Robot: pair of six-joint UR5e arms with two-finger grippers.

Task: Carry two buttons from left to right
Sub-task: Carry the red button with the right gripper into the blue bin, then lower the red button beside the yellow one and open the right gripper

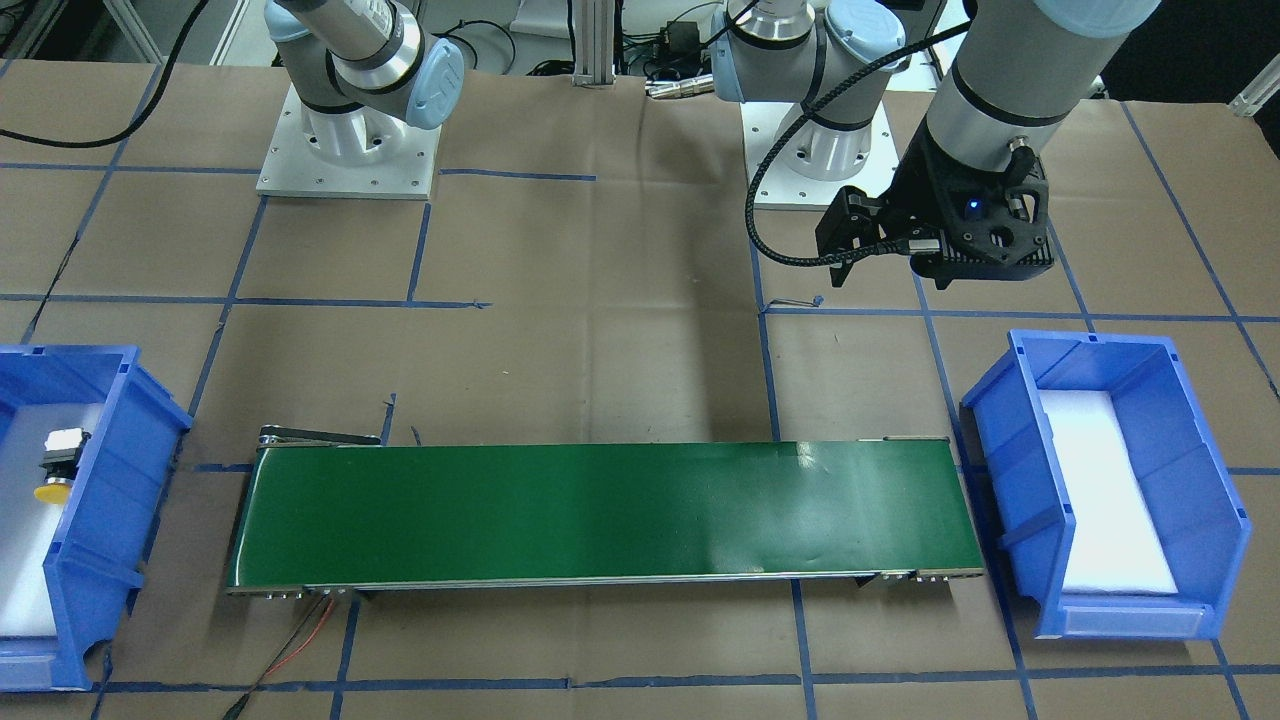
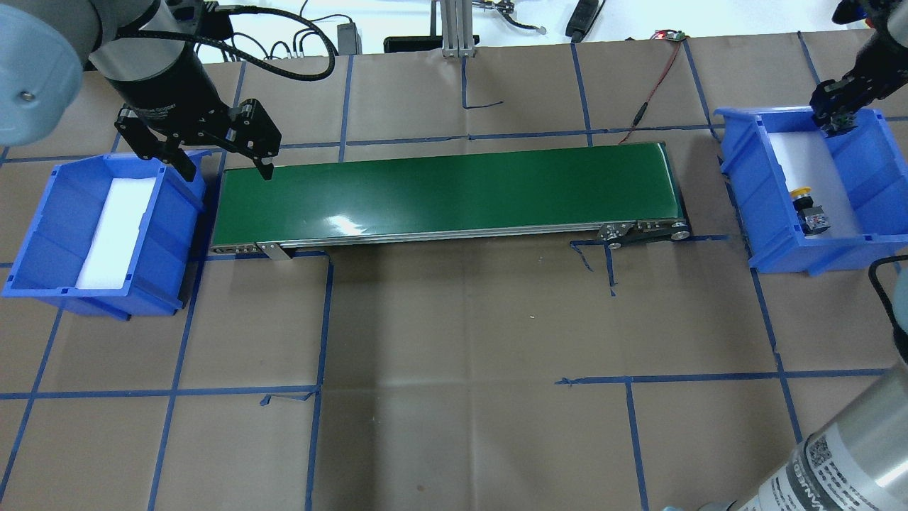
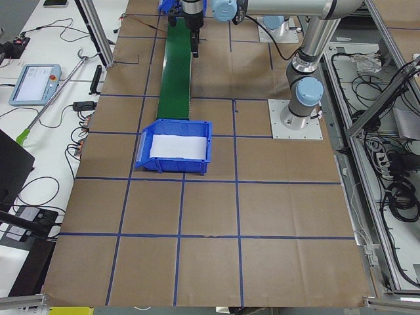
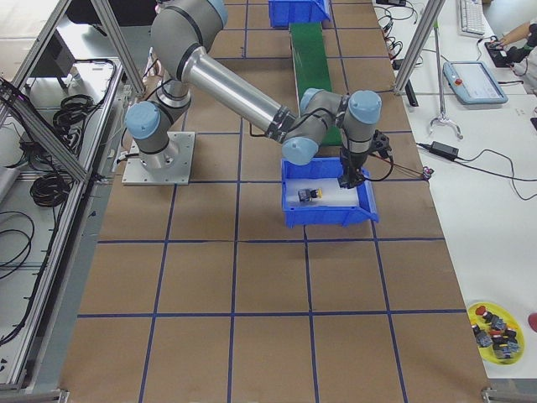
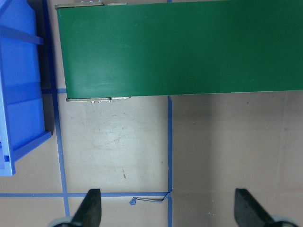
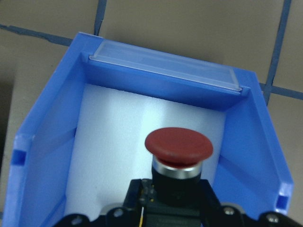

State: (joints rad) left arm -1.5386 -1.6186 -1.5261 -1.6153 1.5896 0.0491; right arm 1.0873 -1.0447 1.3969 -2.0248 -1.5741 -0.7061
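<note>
The red button [image 6: 178, 146], on a black block, is held in my right gripper [image 2: 835, 122], which is shut on it above the far end of the right blue bin [image 2: 738, 163]. The white foam floor of that bin lies below it. The yellow button [image 2: 805, 206] lies on its side on the foam in the same bin; it also shows in the front-facing view [image 1: 58, 465] and the exterior right view [image 4: 309, 195]. My left gripper [image 2: 227, 167] is open and empty, hanging over the table beside the left end of the green conveyor belt [image 2: 447, 191].
The left blue bin [image 2: 42, 220] holds only white foam. The conveyor belt [image 1: 600, 510] carries nothing. A red cable [image 2: 656, 85] runs from the belt's far right end. A yellow dish of spare parts [image 4: 495, 323] sits off the table.
</note>
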